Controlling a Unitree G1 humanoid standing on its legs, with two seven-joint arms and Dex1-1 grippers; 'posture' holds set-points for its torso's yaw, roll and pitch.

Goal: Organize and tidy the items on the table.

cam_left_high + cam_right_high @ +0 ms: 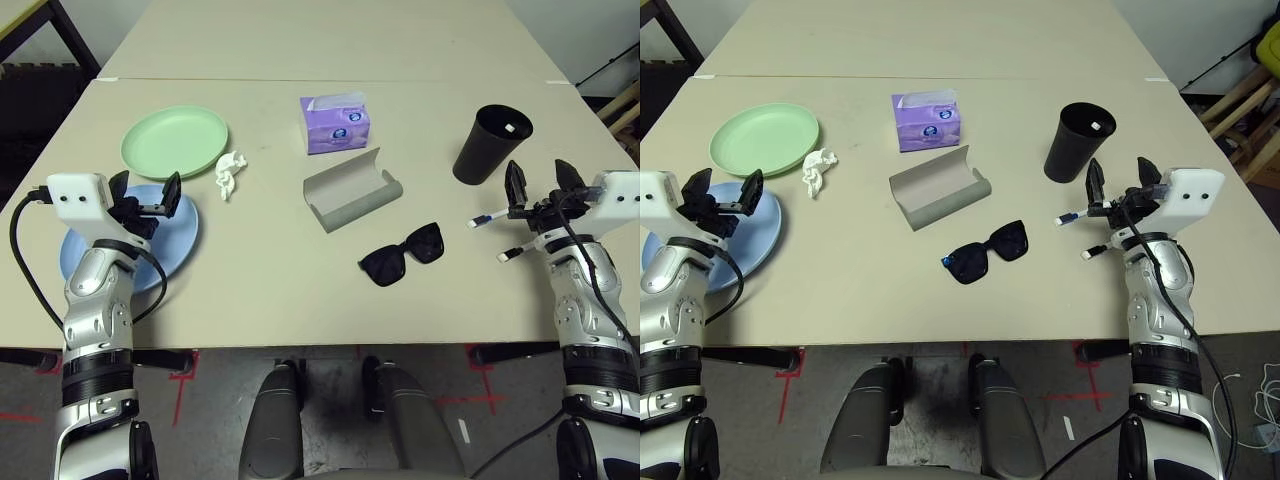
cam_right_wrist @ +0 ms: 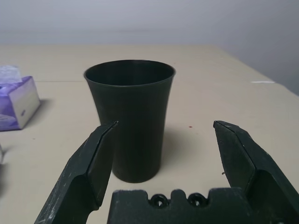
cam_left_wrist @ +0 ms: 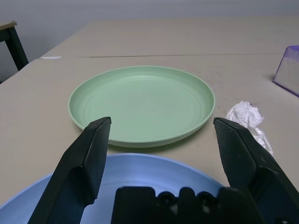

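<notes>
grippers both spread wide and holding nothing, table (image 1: 300,290) not yet tidied.

i have the left gripper (image 1: 146,195) hovering over the light blue plate (image 1: 175,245) at the near left, with the pale green plate (image 1: 174,140) just beyond it and the tissue wad (image 1: 230,173) beside that. my right gripper (image 1: 545,180) hangs over the two white pens (image 1: 490,220) at the near right, facing the black cup (image 1: 490,143). the grey glasses case (image 1: 352,190) lies open mid-table, black sunglasses (image 1: 402,254) just nearer. my worry: the pens sit right under the right fingers, so a careless descent could roll them toward the near edge, and reaching past them could tip the tall cup.
</notes>
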